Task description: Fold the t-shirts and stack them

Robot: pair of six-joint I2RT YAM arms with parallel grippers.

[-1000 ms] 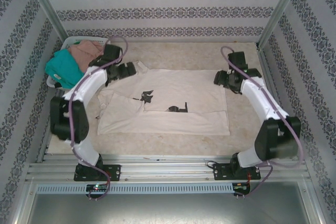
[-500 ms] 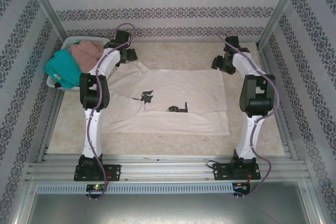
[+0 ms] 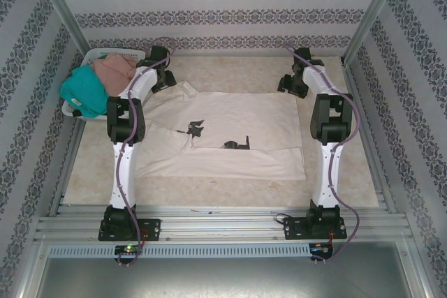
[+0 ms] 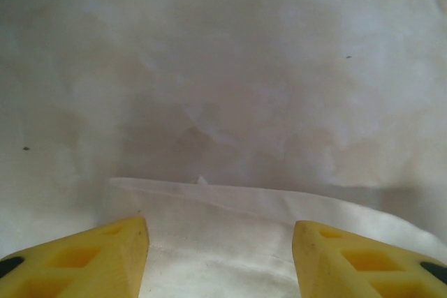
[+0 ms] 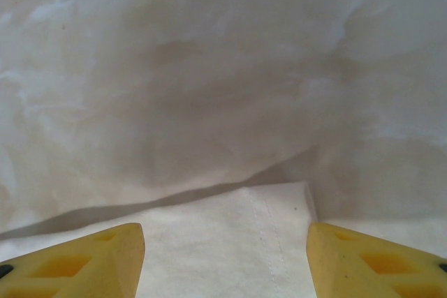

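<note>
While the cream t-shirt (image 3: 230, 134) lies spread on the worktop (image 3: 230, 186), with the teal t-shirt (image 3: 84, 92) and dusty-pink t-shirt (image 3: 115, 68) heaped in the white basket (image 3: 94, 54) at far left, the left fingers (image 3: 166, 79) and right fingers (image 3: 290, 86) stand parted over its far corners, clamping nothing.

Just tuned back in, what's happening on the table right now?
Both arms are stretched to the far edge of the cream t-shirt, spread out on the table. The left tool is at its far-left corner, the right tool at its far-right corner, each with jaws apart over the cloth edge, nothing pinched yet. The teal shirt and pink shirt sit in the white basket.
</note>
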